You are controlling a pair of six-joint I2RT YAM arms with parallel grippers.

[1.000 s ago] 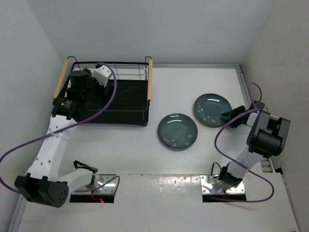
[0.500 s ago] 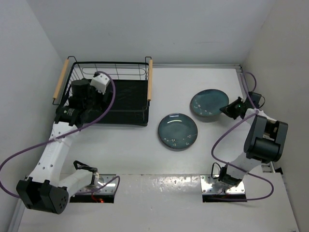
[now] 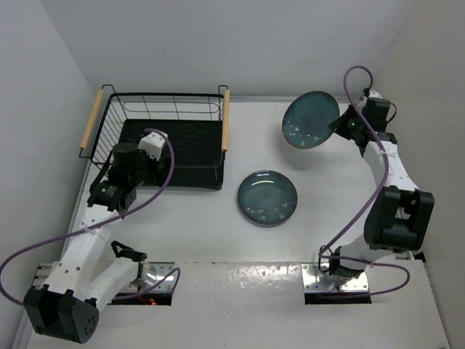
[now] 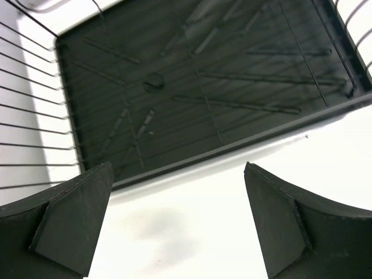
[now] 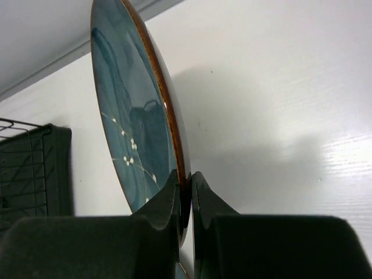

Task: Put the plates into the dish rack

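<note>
One teal-blue plate (image 3: 311, 120) with white speckles hangs tilted above the table at the back right, and my right gripper (image 3: 341, 123) is shut on its rim. The right wrist view shows that plate (image 5: 136, 116) edge-on, pinched between my right gripper's (image 5: 185, 189) two fingers. A second matching plate (image 3: 267, 197) lies flat on the table at the middle. The black wire dish rack (image 3: 163, 149) with wooden handles stands at the back left. My left gripper (image 3: 131, 171) hovers open over the rack's near edge; its wrist view shows the dish rack (image 4: 203, 87) with nothing in it beyond the wide-apart fingers (image 4: 67, 224).
White walls close in the table at the left, back and right. A purple cable (image 3: 356, 80) loops above the right wrist, another cable (image 3: 43, 225) trails along the left arm. Both arm bases (image 3: 240, 280) sit at the near edge.
The right gripper closed on the far plate's rim and lifted it up and toward the back, tilting it. The left arm came down from above the rack toward its near edge.
</note>
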